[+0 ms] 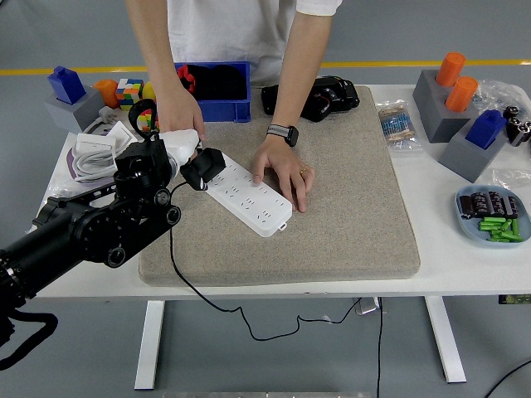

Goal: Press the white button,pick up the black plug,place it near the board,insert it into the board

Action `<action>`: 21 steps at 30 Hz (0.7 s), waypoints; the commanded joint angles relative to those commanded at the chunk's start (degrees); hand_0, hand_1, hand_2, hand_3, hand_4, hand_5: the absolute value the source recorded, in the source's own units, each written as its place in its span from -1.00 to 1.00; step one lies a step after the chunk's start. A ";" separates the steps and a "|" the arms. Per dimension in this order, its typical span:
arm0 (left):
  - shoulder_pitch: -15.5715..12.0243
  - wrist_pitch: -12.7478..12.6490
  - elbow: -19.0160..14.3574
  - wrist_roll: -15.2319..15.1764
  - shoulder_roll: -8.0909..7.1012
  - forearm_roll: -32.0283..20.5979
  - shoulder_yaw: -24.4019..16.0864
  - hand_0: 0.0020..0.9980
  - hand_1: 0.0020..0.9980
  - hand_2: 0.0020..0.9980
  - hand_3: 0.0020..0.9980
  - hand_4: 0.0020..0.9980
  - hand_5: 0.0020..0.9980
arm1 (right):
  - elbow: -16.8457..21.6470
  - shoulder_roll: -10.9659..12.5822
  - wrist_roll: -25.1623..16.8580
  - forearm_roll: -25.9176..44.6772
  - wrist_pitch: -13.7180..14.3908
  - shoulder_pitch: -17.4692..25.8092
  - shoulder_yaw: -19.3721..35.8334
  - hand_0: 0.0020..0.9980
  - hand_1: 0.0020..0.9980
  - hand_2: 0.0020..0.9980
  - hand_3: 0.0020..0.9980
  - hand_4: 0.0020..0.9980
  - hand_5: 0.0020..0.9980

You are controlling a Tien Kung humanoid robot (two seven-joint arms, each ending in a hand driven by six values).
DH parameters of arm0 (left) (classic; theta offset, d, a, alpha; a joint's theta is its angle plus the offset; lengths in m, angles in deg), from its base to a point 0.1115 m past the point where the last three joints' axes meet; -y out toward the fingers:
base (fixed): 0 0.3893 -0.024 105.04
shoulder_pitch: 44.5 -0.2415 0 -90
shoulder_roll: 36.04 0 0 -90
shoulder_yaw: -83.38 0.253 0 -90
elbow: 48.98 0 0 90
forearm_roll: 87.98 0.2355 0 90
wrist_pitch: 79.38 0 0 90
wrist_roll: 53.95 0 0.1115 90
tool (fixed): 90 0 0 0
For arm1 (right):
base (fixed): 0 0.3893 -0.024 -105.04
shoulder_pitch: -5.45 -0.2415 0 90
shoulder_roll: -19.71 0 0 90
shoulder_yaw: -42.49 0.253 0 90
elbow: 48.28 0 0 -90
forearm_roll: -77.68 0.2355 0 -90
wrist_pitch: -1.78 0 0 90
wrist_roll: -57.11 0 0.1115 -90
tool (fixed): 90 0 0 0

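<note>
Black plug [202, 168]: pinched in left hand [170, 157], lifted, at ten o'clock end of white power board [246, 192], touching or just above it (cannot tell which). Board steadied by person's hand [284, 168] on grey mat [332, 207]. Pickup and approach judged done; insertion outstanding. Button press unverifiable.

A person's two hands flank the white power strip [247, 191], one [284, 168] pressing its far edge, the other [180, 116] beyond its left end. Right of the strip, the grey mat [357, 215] lies open to its own edge.
</note>
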 joint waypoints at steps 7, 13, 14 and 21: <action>-1.08 -5.00 -1.59 0.00 -0.17 0.58 -2.77 -0.87 -0.82 -0.59 -0.05 -1.00 -1.00 | 0.02 0.00 -0.03 -0.05 0.03 0.06 0.37 0.28 0.11 0.06 0.08 0.28 -0.38; -3.40 -10.42 -2.74 0.00 -0.86 -2.59 -6.55 -0.86 -0.80 -0.58 0.00 -0.68 -1.00 | 0.05 -0.15 -0.04 -0.14 0.01 0.18 0.52 0.28 0.11 0.06 0.08 0.28 -0.38; -3.79 -11.09 -2.88 0.00 -0.96 -3.15 -7.10 -0.86 -0.80 -0.58 0.00 -0.68 -1.00 | 0.05 -0.18 -0.04 -0.15 0.01 0.20 0.56 0.28 0.11 0.06 0.08 0.28 -0.38; -7.42 -17.04 -5.91 -6.97 -2.50 -14.37 -10.05 -0.80 -0.71 -0.53 0.14 0.06 -1.00 | 0.03 -0.29 -0.06 -0.24 0.02 0.35 0.63 0.28 0.11 0.06 0.08 0.28 -0.38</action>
